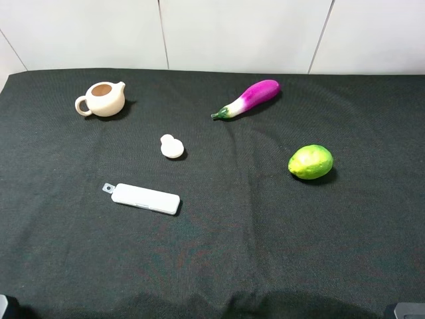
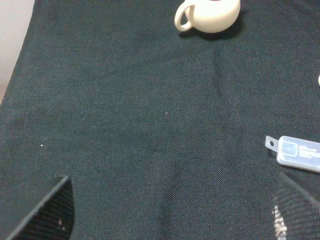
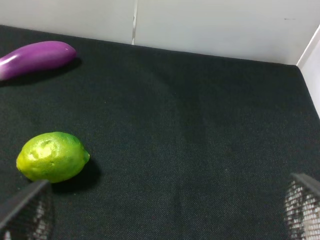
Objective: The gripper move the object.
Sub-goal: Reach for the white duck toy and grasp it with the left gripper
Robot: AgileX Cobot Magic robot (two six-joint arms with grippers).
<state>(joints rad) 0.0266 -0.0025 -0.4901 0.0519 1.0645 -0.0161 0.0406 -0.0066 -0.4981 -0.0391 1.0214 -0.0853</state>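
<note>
Matt woven dark cloth (image 1: 265, 232), glossy lime (image 1: 310, 162), shiny purple eggplant (image 1: 252, 97), smooth glazed teapot (image 1: 103, 99), translucent plastic case (image 1: 146, 199), matt cream object (image 1: 172, 147).

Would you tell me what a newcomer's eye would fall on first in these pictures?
The vivid purple eggplant at the back, right of centre, and the bright green lime nearer on the right stand out against the black cloth. On the left, paler things draw less notice: a cream teapot at the back, a small two-lobed lump in the middle, and a flat white case in front.
</note>
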